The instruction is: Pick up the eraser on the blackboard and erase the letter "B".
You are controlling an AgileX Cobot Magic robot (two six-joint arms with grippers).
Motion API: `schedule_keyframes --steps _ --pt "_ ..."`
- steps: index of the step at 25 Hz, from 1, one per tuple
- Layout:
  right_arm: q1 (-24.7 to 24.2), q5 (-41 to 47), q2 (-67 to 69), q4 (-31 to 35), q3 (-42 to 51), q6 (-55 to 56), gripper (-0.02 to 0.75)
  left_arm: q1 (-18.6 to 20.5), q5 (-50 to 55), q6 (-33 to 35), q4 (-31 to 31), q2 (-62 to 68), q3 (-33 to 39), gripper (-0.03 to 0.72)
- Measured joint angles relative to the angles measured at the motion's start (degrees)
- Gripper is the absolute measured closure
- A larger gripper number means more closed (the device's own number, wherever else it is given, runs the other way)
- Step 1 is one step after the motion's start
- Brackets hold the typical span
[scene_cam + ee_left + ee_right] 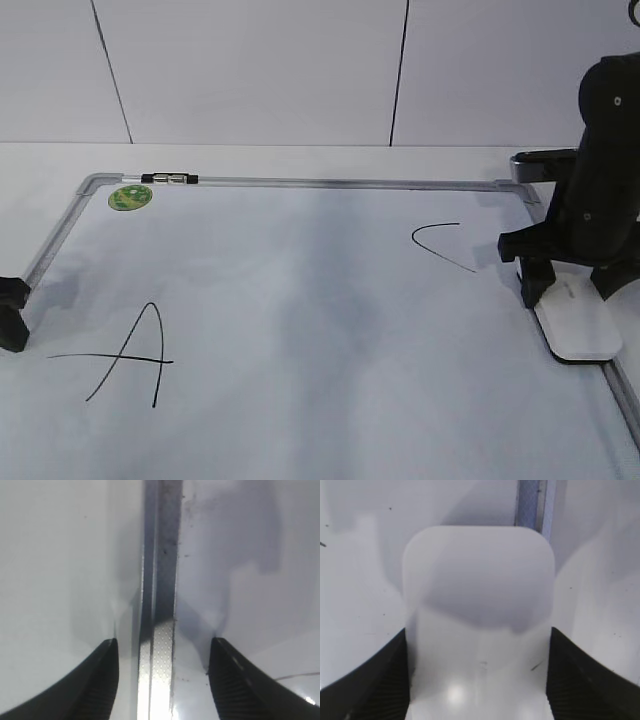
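Two letters show on the blackboard (300, 300) in the exterior view: a large "A" (130, 355) near its left end and an open curve, the "C" (440, 243), toward the right. I cannot find the letter "B" in any view. A round green sticker (131, 197) sits at the far left corner, with a small dark clip (170, 179) on the frame just beside it. My right gripper (560, 290) is down at the board's right edge, and the eraser (580, 325) lies flat beneath it, its white top sticking out toward the camera from under my fingers, covering part of the silver frame. My left gripper (12, 312) is only a dark shape at the board's left edge, resting low by the frame.

From my left wrist, I see the silver frame rail (160, 605) running straight up the middle, between my two dark fingers (97, 680). They stand well apart, one on each side of the rail, gripping nothing.

From my right wrist, the eraser (480, 615) fills the centre, its rounded far corners pointing away from me. My fingers (370, 680) flank its near end, one on each long side, right against its edges; I cannot tell whether they press it yet. A strip of frame (535, 502) shows just beyond the eraser's far end.
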Motion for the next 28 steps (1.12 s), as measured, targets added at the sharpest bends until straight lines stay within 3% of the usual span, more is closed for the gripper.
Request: schedule_keyframes --steps 28 --pt "-0.2 -0.4 1.1 3.1 -2.5 -3.3 0.154 0.0 0.0 0.0 0.0 0.0 0.0 0.256"
